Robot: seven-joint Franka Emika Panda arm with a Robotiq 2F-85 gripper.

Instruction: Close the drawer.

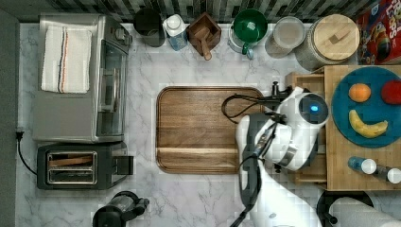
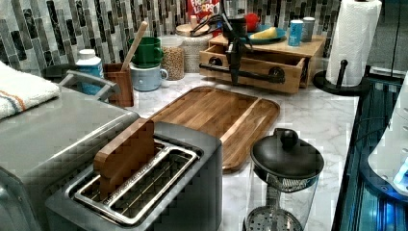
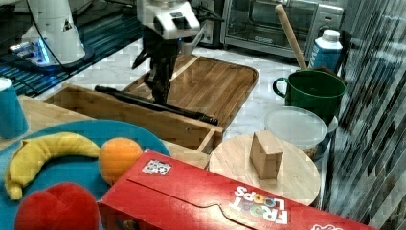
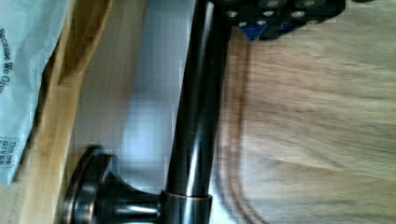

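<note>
The drawer (image 2: 262, 65) is a light-wood box pulled out from under the wood top, with a dark bar handle (image 2: 257, 75) across its front. The right view shows its front (image 3: 134, 117) and the handle (image 3: 186, 112). My gripper (image 2: 235, 79) hangs straight down at the handle's middle, shut, on the side of the bar that faces the dark tray. The right view has the gripper (image 3: 160, 98) touching the bar. In the wrist view the fingers (image 4: 280, 11) sit beside the handle (image 4: 194, 116). In the top view the arm (image 1: 288, 132) covers most of the drawer (image 1: 302, 78).
The dark wooden tray (image 1: 203, 127) lies just in front of the drawer. A blue plate (image 1: 373, 106) with fruit sits on the wood top. Mugs, jars and a cereal box line the back wall. A toaster (image 1: 78, 165), a toaster oven (image 1: 80, 78) and a paper-towel roll (image 2: 353, 41) stand around.
</note>
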